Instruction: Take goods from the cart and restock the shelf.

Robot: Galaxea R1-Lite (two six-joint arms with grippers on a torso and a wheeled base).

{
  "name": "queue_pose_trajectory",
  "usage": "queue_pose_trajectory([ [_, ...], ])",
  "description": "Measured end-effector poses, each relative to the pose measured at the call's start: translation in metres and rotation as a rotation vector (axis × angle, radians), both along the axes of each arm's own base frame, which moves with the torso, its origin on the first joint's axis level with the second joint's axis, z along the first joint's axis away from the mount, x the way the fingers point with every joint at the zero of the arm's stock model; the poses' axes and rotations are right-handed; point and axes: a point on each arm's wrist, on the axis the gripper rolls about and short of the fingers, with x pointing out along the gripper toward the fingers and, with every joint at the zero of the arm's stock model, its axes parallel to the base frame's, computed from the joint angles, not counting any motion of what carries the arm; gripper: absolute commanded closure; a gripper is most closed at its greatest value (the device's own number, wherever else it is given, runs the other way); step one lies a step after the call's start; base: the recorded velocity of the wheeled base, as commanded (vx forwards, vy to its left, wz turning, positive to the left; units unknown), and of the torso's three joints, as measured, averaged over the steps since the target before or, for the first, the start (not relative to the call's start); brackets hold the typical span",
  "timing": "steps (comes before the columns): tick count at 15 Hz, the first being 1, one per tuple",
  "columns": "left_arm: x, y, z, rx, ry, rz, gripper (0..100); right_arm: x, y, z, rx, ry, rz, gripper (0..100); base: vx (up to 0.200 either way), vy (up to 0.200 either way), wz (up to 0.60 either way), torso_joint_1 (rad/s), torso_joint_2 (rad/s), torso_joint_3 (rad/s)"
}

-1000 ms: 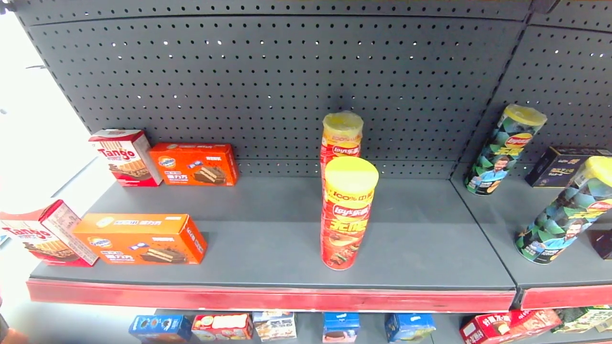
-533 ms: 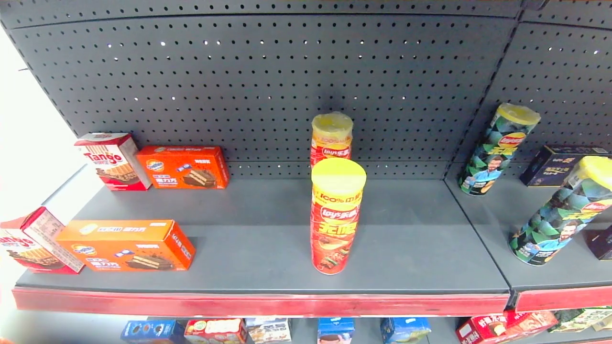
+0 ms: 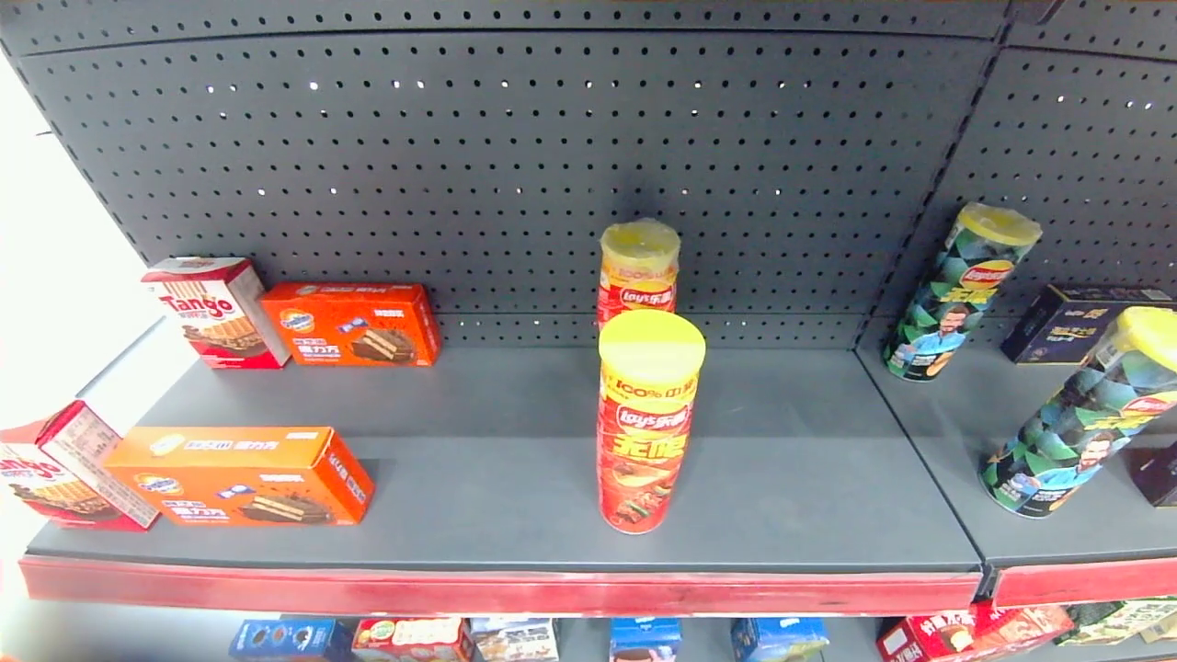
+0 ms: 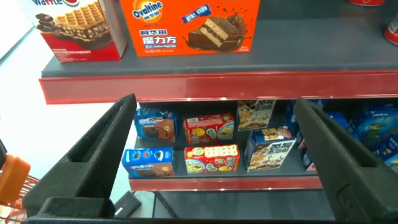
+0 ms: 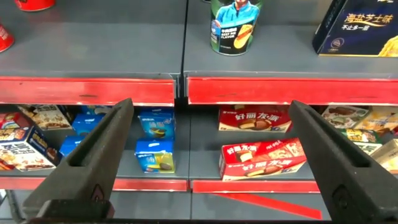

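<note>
On shelf point(image 3: 782, 460), front can point(image 3: 648, 423) stands before rear can point(image 3: 638, 271).

Both jaws wide apart.

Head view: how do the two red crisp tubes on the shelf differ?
The front red tube stands near the shelf's front edge; the rear red tube stands by the pegboard back panel. The front red tube shows in full and hides the rear red tube's lower part. The front red tube's lid looks smooth, the rear red tube's crinkled. Both are upright, red, yellow-topped.
</note>
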Motion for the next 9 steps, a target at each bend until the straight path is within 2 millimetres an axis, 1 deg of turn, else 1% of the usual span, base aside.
queue_pose_trajectory([
  [1,0.0000,0.0000,0.0000,0.000,0.000,0.000,0,0.0000,0.0000,0.0000,0.000,0.000,0.000,0,-0.200,0.000,0.00,0.007,0.00,0.002],
  [9,0.0000,0.0000,0.0001,0.000,0.000,0.000,0,0.0000,0.0000,0.0000,0.000,0.000,0.001,0,0.000,0.000,0.00,0.000,0.00,0.000],
])
